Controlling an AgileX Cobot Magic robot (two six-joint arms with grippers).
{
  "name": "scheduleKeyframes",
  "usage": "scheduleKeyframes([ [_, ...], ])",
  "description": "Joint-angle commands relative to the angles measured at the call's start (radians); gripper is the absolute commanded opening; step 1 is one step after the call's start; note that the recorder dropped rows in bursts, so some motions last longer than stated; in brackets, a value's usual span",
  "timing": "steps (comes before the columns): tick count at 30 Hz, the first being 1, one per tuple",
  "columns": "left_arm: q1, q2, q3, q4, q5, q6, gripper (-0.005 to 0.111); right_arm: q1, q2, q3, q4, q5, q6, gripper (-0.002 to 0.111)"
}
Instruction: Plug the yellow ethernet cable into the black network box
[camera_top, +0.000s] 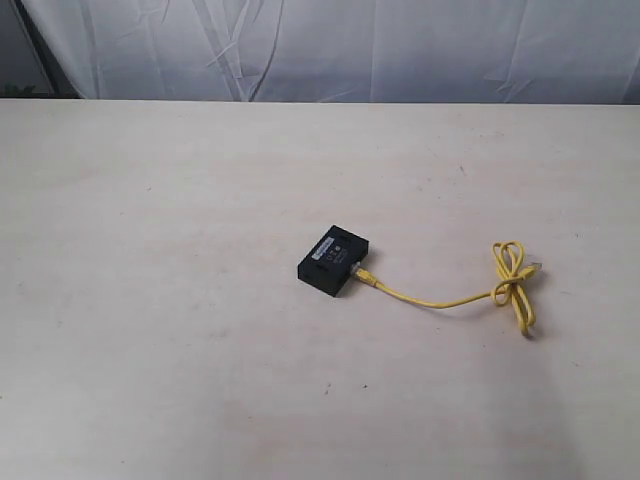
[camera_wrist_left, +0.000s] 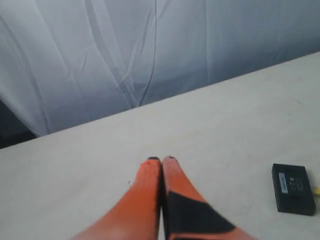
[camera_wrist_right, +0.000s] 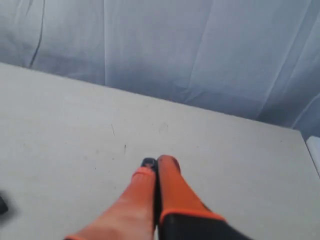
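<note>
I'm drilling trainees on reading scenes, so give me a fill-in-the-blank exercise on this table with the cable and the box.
1. The ethernet cable is ____ in colour.
2. In the exterior view its knotted loop lies to the ____ of the black network box.
3. The left claw and the right claw are both ____, holding nothing.
Missing words: yellow; right; shut.

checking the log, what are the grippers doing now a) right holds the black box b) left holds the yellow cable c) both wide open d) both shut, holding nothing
D: the left gripper and right gripper are each closed tip to tip with nothing between, while the yellow ethernet cable and black network box lie away from both.
</note>
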Motion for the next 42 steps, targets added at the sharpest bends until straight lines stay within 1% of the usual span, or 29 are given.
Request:
scheduleKeyframes([
  [1,0.002,-0.130,0.085,-0.029,-0.094,-0.007,0.000,-0.006,-0.139,0.134,0.034,-0.155,0.008,-0.001],
  [5,0.002,-0.207,0.145,-0.033,-0.123,-0.007,0.000,-0.006,-0.232,0.231,0.036,-0.218,0.008,-0.001],
  [12,0.002,-0.319,0.184,-0.054,-0.142,-0.007,0.000,-0.006,-0.381,0.352,0.083,-0.325,0.008,-0.001],
  [17,0.002,-0.402,0.217,-0.073,-0.146,-0.007,0.000,-0.006,-0.484,0.410,0.093,-0.344,0.008,-0.001],
  [24,0.002,-0.493,0.217,-0.093,-0.136,-0.007,0.000,-0.006,-0.580,0.464,0.103,-0.350,0.008,-0.001],
  [28,0.002,-0.509,0.217,-0.107,-0.129,-0.007,0.000,-0.006,-0.588,0.475,0.185,-0.335,0.008,-0.001],
  [41,0.002,-0.509,0.217,-0.102,-0.131,-0.007,0.000,-0.006,-0.588,0.475,0.190,-0.337,0.008,-0.001],
  [42,0.002,-0.509,0.217,-0.079,-0.131,0.005,0.000,-0.006,-0.588,0.475,0.190,-0.337,0.008,-0.001],
])
